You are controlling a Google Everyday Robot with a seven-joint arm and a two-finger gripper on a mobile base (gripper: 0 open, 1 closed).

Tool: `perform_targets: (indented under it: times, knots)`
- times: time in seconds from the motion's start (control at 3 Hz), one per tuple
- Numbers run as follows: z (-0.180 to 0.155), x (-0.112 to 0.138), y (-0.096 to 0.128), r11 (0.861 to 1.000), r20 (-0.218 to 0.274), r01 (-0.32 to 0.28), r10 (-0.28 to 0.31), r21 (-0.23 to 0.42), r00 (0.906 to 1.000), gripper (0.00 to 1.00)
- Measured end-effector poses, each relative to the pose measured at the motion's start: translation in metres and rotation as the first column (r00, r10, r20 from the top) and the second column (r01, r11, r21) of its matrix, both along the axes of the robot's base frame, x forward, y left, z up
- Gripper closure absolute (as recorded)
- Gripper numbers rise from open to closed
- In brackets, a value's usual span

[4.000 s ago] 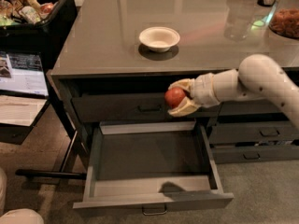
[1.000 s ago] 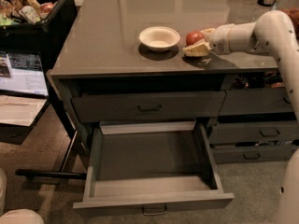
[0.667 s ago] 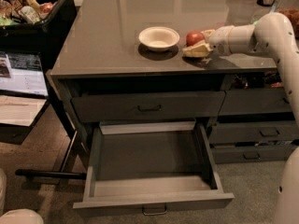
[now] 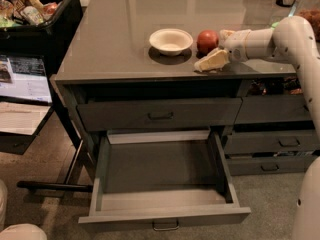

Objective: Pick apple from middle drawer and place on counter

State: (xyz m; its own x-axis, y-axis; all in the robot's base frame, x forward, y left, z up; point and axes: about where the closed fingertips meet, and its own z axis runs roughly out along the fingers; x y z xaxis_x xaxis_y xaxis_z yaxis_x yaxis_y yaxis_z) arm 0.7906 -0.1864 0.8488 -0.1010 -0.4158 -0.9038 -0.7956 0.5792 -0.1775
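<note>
The red apple [image 4: 207, 41] rests on the grey counter [image 4: 110, 44], just right of the cream-white bowl [image 4: 170, 40]. My gripper [image 4: 212, 49] reaches in from the right over the counter and is open. One cream finger [image 4: 212, 60] lies in front of the apple and the other behind it, so the apple's right side sits between them. The middle drawer [image 4: 165, 216] is pulled fully out below the counter's front edge, and its deep box interior holds nothing.
The shallower top drawer [image 4: 160, 115] is shut under the counter. Narrower drawers [image 4: 277, 144] stack at the right. A black bin of snacks [image 4: 35, 9] and a lit screen [image 4: 25, 79] stand left of the counter. My white arm [image 4: 300, 39] runs down the right edge.
Four seconds ago the apple was held in front of the top drawer; it now sits on the counter. In the last second the near finger has spread slightly from the apple.
</note>
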Motion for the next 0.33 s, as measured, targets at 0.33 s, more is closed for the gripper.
perform_targets:
  times: [0.33]
  knots:
    - [0.0,0.0,0.0,1.0,0.0,0.0,0.0,0.0,1.0,0.0]
